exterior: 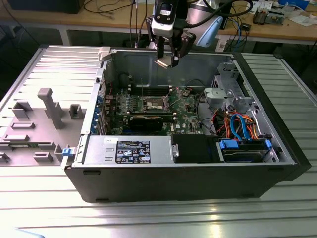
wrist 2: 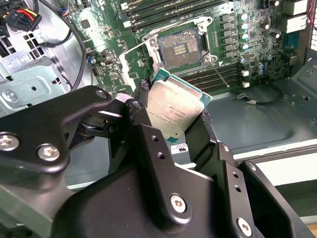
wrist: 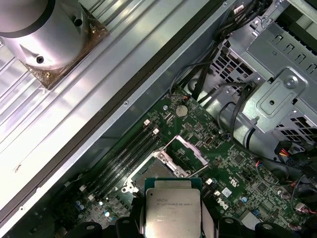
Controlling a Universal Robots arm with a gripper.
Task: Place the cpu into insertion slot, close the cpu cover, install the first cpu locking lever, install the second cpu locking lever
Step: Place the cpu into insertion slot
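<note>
While gripper (exterior: pixel 168 55) hangs above the pc case (exterior: pixel 188 171), it's clamped on cpu (wrist 2: pixel 174 106) by two opp. edges, well above insertion slot (wrist 2: pixel 181 49). Chip likely light, stiff, slick-topped, fragile underneath; edge grip suits.

The arm (exterior: pixel 205 17) shows at the top of the exterior view, wrist turned downward, with the pincer (exterior: pixel 167 60) hanging in the air. In the second wrist view its two black fingers (wrist 2: pixel 142 89) press against opposite edges of the cpu (wrist 2: pixel 173 106), gripping it tilted between them
</note>
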